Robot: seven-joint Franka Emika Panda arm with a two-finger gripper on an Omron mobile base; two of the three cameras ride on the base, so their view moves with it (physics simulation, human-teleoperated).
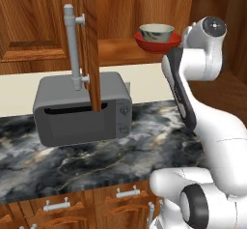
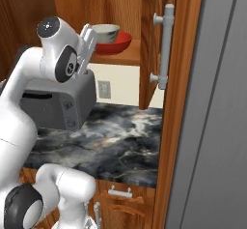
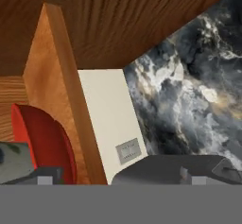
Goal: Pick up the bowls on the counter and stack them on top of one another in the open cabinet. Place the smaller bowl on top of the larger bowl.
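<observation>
The smaller pale cream-grey bowl (image 1: pixel 157 32) sits inside the larger glossy red bowl (image 1: pixel 157 44) on the shelf of the open cabinet (image 1: pixel 116 47). The right base view shows the same stack, pale bowl (image 2: pixel 105 32) in red bowl (image 2: pixel 119 43). My gripper (image 2: pixel 90 38) hovers just off the shelf's front, beside the stack and apart from it. In the hand view the fingertips (image 3: pixel 45 180) stand wide apart, so the gripper (image 3: pixel 122 180) is open and holds nothing, with the red bowl (image 3: pixel 45 142) and pale bowl (image 3: pixel 13 160) at the lower left.
A grey microwave (image 1: pixel 82 109) stands on the dark marble counter (image 1: pixel 96 163) under the shelf. The cabinet door (image 1: pixel 90 44) with its grey bar handle (image 1: pixel 72 49) hangs open in front. A second door and handle (image 2: pixel 164 47) stand at the right. Drawers (image 1: pixel 96 206) lie below.
</observation>
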